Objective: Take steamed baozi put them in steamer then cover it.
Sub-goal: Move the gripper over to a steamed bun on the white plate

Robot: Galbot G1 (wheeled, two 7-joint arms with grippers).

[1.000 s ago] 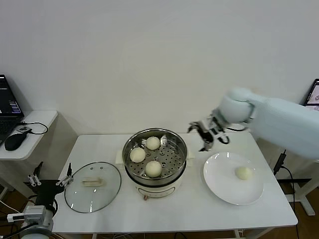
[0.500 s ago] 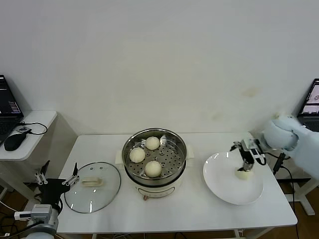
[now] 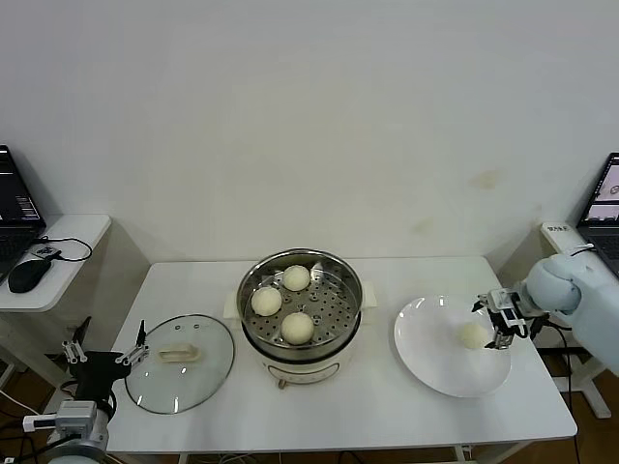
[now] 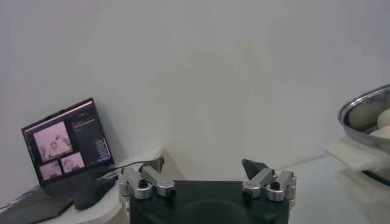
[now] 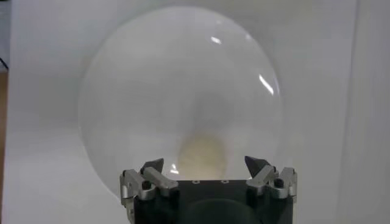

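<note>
Three baozi sit in the steamer (image 3: 301,307) already: one bun (image 3: 296,277) at the back of the perforated tray, one (image 3: 267,301) on the left, one (image 3: 298,328) at the front. That leaves the last baozi (image 3: 472,335), alone on the white plate (image 3: 430,367), and the right gripper (image 3: 502,323) is right beside it, at the plate's far right rim.

From the right wrist view the picture is clear: the gripper (image 5: 205,165) has its jaws spread wide, nothing between them, and the last baozi (image 5: 202,156) lies just ahead of the fingertips, centred in the gap. It's a smooth, round, cream-white bun, pale against the glossy plate (image 5: 152,79), undented as far as can be told. I'd judge the fingers are not touching it yet, though the gap is slight and hard to read.

So by my reckoning the loading is three-quarters done. Left to do: close on this bun, carry it over to the steamer, well off to the gripper's left, and set it in the open spot on the tray's right side.

Then the cover (image 3: 180,362). The glass lid lies flat on the table, left of the steamer, bar handle up. The left gripper (image 3: 102,359) is held high off the table's left edge near that lid, jaws open and empty, as the left wrist view (image 4: 206,173) confirms.
</note>
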